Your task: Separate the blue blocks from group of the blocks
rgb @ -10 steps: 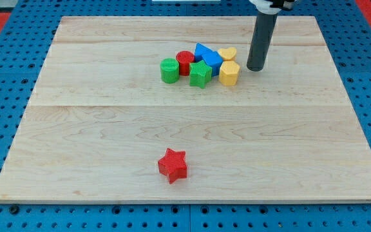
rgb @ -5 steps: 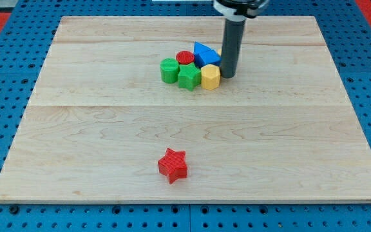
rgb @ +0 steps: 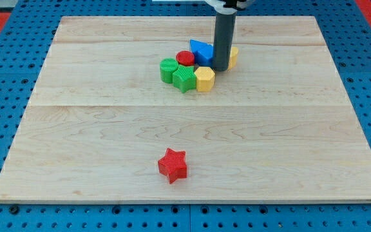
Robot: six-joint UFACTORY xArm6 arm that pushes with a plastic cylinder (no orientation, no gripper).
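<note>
While the blue block (rgb: 201, 51) sits right of centre in the cluster, my tip (rgb: 221, 68) touches its right side — a bare rod, holding nothing. Red cylinder (rgb: 185, 58), green cylinder (rgb: 169, 69), green star (rgb: 185, 78) and yellow hexagon (rgb: 204, 78) crowd left and near; yellow heart (rgb: 232, 57) hides behind. Pushing left risks packing blue tighter — far from the red star (rgb: 172, 165).

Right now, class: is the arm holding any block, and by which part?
Nothing is held. My tip only pushes, sitting in the cluster between the blue block and the yellow block.
</note>
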